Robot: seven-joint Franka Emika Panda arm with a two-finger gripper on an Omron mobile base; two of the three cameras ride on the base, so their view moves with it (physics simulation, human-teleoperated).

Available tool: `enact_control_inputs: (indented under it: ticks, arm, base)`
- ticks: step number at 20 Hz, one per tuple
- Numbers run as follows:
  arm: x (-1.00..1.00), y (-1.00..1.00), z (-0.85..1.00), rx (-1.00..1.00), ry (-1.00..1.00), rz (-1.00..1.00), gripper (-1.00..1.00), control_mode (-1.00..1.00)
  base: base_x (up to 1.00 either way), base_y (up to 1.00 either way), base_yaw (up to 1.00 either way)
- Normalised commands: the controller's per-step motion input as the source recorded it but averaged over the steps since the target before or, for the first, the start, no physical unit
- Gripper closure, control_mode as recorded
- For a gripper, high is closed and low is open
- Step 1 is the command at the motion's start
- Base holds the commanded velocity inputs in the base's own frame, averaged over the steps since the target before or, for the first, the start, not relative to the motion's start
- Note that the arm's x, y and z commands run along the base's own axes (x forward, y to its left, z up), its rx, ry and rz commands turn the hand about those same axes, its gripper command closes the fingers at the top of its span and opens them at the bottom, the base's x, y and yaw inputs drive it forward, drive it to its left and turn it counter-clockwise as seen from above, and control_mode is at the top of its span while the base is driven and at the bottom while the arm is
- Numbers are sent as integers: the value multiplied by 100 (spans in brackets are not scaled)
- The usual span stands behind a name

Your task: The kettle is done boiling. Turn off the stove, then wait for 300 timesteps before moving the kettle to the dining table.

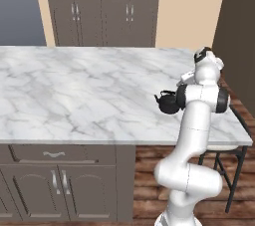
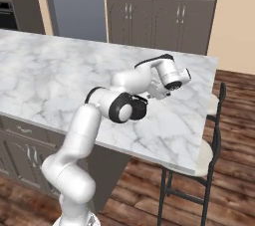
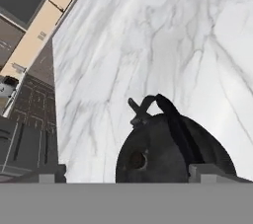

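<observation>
The small black kettle (image 1: 167, 102) stands upright on the marble top of the dining table (image 1: 74, 90), near its right end. In the hand view the kettle (image 3: 168, 149) lies close below the hand, handle arched over its lid and spout pointing up-left. My gripper (image 3: 128, 173) is open just above it, with its fingertips (image 3: 52, 172) spread wide to either side and nothing held between them. In the right base view the hand (image 2: 172, 75) hovers over the table (image 2: 50, 70), and the arm's elbow covers most of the kettle. The stove is out of view.
A dark metal stool (image 1: 234, 143) stands at the table's right end, also seen as the stool (image 2: 211, 135) beside the corner. Tall grey-brown cabinets (image 1: 102, 8) line the back wall. The table's front edge (image 1: 124, 141) runs just below the kettle.
</observation>
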Motion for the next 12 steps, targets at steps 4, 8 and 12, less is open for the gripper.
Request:
enact_control_inputs:
  ticks: [4,8,12]
  arm:
    - [-53,17,38,-10,-25,-8,-100,-100]
    - [-45,9,42,-15,-30,-6,-100,-100]
    - [-62,12,33,-10,-24,-6,-100,-100]
  base:
    - [0,0,0]
    - [0,0,0]
    - [0,0,0]
